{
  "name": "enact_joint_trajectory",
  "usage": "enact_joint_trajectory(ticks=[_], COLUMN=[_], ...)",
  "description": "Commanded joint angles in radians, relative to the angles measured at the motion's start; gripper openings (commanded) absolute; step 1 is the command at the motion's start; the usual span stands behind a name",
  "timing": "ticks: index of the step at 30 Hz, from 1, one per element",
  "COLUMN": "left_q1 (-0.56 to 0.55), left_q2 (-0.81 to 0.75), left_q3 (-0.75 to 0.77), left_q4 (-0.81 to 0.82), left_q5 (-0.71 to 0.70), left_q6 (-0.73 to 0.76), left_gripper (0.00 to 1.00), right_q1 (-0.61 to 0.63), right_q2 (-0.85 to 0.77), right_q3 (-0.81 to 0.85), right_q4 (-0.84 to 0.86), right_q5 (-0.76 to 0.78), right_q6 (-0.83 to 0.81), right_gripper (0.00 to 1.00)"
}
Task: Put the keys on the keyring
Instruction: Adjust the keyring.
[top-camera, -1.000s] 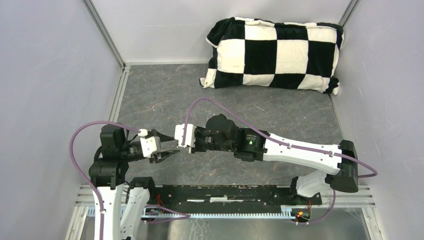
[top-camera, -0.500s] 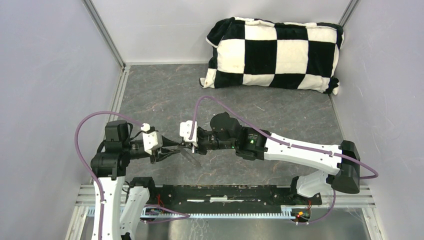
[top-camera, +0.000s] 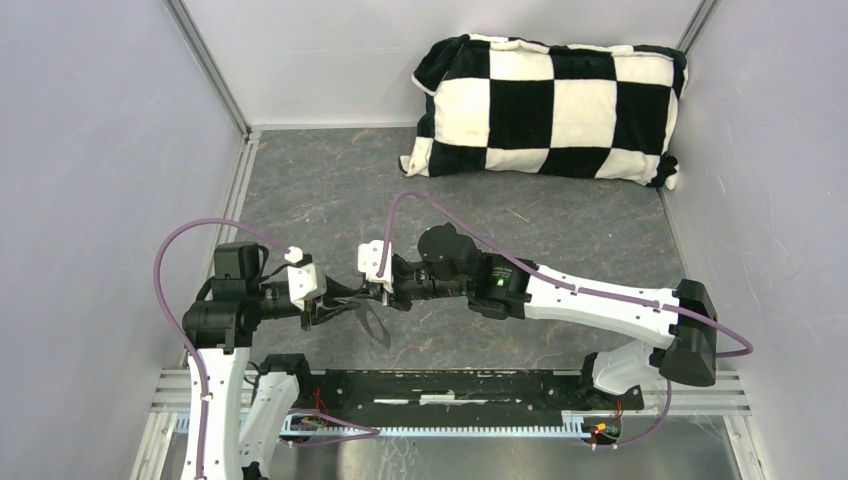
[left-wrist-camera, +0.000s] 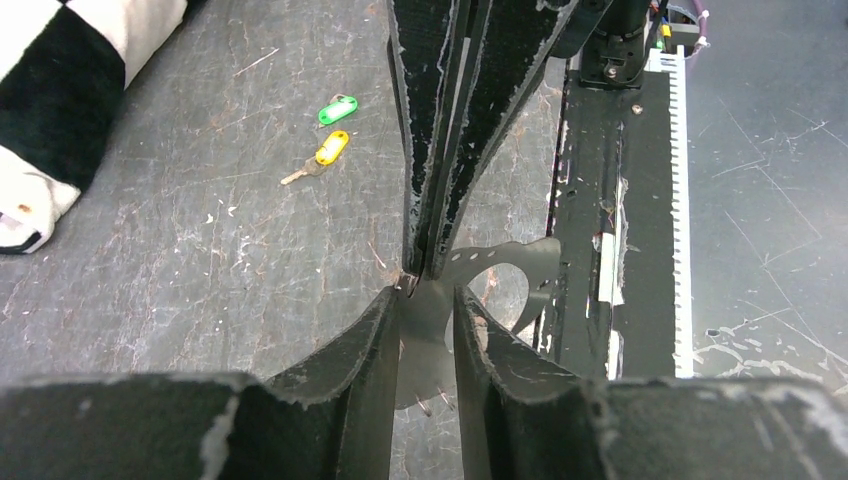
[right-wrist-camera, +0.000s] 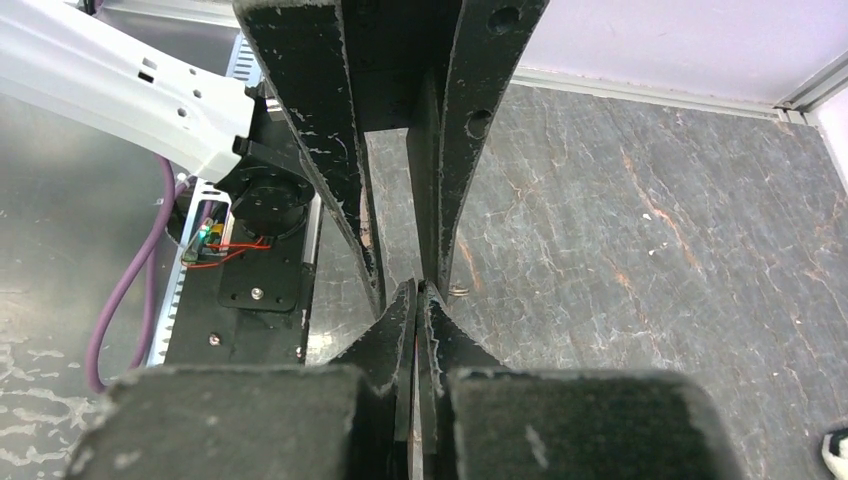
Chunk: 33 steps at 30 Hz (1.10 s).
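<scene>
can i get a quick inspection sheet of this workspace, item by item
surface: grey table, scuffed and scratched.
job's things: keyring sits between the two grippers; green key and yellow key lie close together on the table, neither on the ring.
clutter: checkered pillow at the far edge.
grippers: right gripper shut on the keyring; left gripper jaws stand narrow either side of it, firm grip not clear.
cables: purple cable arches over each arm, clear of the jaws.
surroundings: pale walls; black rail at the near edge.
</scene>
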Motion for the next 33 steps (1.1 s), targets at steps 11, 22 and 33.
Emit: enact_joint_trajectory(ticks=[11, 22, 33], left_q1=[0.002, 0.002, 0.002], left_q2=[-0.006, -0.052, -0.071], left_q3=[0.018, 0.005, 0.005], left_q4=[0.011, 0.087, 0.086], left_q5=[0.037, 0.038, 0.065], left_q6=[0.069, 0.033, 0.040], left_gripper=[0.39, 0.02, 0.02], right_q1=[-0.003, -0.004, -0.092], right_q2=[0.039, 0.039, -0.035], right_q3=[0.091, 0.100, 0.061], right_q4=[0.041, 0.033, 0.108], right_q5=[-0.075, -0.065, -0.200], right_q6=[0.024, 0.037, 0.138], right_gripper=[0.00, 0.00, 0.30])
